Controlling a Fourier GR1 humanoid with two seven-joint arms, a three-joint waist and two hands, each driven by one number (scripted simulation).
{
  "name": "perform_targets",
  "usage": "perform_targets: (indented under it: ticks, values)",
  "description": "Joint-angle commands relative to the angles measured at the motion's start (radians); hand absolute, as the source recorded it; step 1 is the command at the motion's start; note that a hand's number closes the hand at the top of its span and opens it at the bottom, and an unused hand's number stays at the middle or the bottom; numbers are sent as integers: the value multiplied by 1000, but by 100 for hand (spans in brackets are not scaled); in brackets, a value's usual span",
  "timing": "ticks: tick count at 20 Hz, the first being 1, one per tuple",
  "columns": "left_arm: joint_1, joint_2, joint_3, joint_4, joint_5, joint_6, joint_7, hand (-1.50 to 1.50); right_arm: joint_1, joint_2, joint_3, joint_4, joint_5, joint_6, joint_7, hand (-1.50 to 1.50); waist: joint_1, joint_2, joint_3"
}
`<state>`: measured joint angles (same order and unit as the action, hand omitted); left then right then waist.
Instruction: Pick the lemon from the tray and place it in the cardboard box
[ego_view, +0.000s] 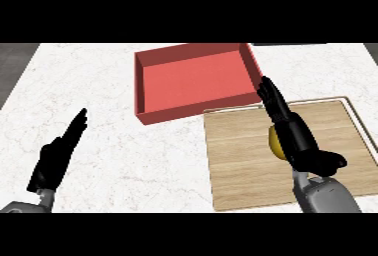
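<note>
Bright, even light on the white counter (133, 150); no glare, faint shadows.

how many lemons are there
1: one lemon lies on the wooden tray, showing only as a yellow edge beside the right hand, which hides most of it. None shows in the red box.

The work surface is a countertop (111, 150) with a white marble pattern and faint grey and reddish veins. It fills most of the view, from the upper edge to the lower edge.

A dark grey surface (10, 65) borders the countertop's left edge. It is widest at the top of the view and narrows toward the bottom. A second dark grey area (371, 50) shows at the upper right corner.

A thin black strip (289, 44) lies along the far edge; what it is cannot be told.
</note>
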<state>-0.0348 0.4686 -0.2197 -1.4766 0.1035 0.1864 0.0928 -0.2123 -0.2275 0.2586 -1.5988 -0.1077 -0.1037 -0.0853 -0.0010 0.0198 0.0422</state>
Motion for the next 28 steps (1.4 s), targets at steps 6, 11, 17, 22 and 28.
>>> perform_targets:
  ticks: [6,11,17,22,28]
  values:
    - [-48,132,169,55,-93,122,12,0,72,-128,-205,99,-424,405,-38,-150,0,-14,-38]
    - [-10,101,159,82,-79,106,-23,0,166,-310,-104,295,62,363,-458,-150,10,-10,-38]
    - [-87,82,144,117,-91,91,30,0,103,-311,-217,539,-119,655,-782,-150,10,-11,-38]
    - [-27,63,128,74,-117,105,27,0,-53,-448,-210,643,102,522,-817,-150,27,-17,-40]
    - [-49,72,180,176,-94,64,-88,0,-155,-549,-71,666,306,505,-804,-150,29,-14,-42]
